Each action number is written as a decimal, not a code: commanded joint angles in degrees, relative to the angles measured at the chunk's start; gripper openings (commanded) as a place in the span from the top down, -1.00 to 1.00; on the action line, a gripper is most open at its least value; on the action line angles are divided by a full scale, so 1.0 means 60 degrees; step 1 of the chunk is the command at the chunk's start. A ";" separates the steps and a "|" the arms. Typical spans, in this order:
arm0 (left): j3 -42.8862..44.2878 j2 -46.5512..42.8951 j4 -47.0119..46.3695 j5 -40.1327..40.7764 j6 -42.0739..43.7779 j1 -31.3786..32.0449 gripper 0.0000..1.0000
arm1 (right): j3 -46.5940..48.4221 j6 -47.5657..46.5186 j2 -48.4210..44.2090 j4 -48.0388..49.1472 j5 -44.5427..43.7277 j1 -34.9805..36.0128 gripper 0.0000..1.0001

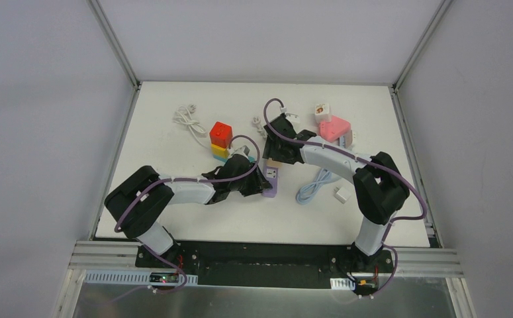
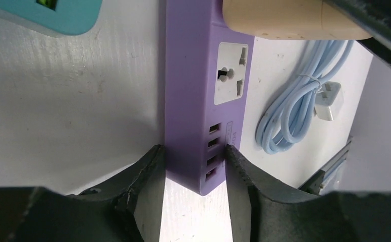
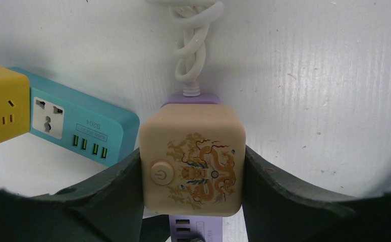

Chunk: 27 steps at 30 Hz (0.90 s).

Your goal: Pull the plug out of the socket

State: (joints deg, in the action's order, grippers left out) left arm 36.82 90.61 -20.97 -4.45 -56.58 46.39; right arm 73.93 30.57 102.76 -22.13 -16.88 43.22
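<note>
A purple power strip (image 2: 193, 91) lies mid-table; it also shows in the top view (image 1: 271, 180) and under the plug in the right wrist view (image 3: 196, 228). A beige cube plug (image 3: 192, 159) with a dragon print and a power button sits in the strip's far socket (image 2: 279, 17). My left gripper (image 2: 194, 166) is shut on the strip's near end by the USB ports. My right gripper (image 3: 192, 166) is shut on the beige cube plug's sides. In the top view the plug (image 1: 275, 161) is mostly hidden by the right gripper.
A teal power strip (image 3: 77, 128) with a yellow cube (image 3: 1, 111) lies left of the plug; a red cube (image 1: 221, 134) tops it. A coiled blue cable (image 2: 294, 111) with white plug lies right. A pink socket (image 1: 334, 127) and white cables sit at the back.
</note>
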 commanded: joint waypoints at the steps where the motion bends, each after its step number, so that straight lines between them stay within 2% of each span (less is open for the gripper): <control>1: -0.0643 0.0605 -0.0341 0.0125 -0.0312 0.0013 0.43 | -0.0125 0.0389 -0.0058 -0.0207 0.1107 0.0268 1.00; 4: -0.1116 0.0839 -0.0462 0.0130 -0.0475 0.0055 0.50 | -0.0335 0.0407 0.0109 0.0284 0.0973 0.0693 1.00; 7: -0.1650 0.1092 -0.0827 0.0138 -0.0942 0.0041 0.51 | -0.0021 0.0498 0.0571 -0.0248 0.0162 0.0943 1.00; 10: -0.2120 0.1427 -0.1606 -0.0103 -0.1461 0.0047 0.52 | 0.0044 0.0349 0.0490 -0.0272 0.0050 0.0904 1.00; 17: -0.2499 0.1906 -0.2416 -0.0353 -0.1975 0.0045 0.55 | -0.0031 -0.0083 -0.0031 0.0695 0.1993 0.0416 1.00; 23: -0.2467 0.1842 -0.2174 -0.0326 -0.1997 0.0038 0.56 | 0.0880 -0.0575 0.0930 -0.0752 -0.0019 0.1060 1.00; 25: -0.2447 0.1811 -0.2057 -0.0315 -0.1982 0.0046 0.56 | 0.0809 -0.0670 0.0647 -0.0699 0.0025 0.0989 1.00; 27: -0.2445 0.1778 -0.1990 -0.0324 -0.1967 0.0046 0.56 | 0.0629 -0.0641 0.0188 -0.0367 0.0663 0.0731 1.00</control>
State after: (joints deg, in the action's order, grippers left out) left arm 24.60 97.45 -49.34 -6.59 -71.42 46.00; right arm 77.82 22.15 105.71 -24.47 -22.33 46.63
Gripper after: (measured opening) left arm 0.370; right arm 0.615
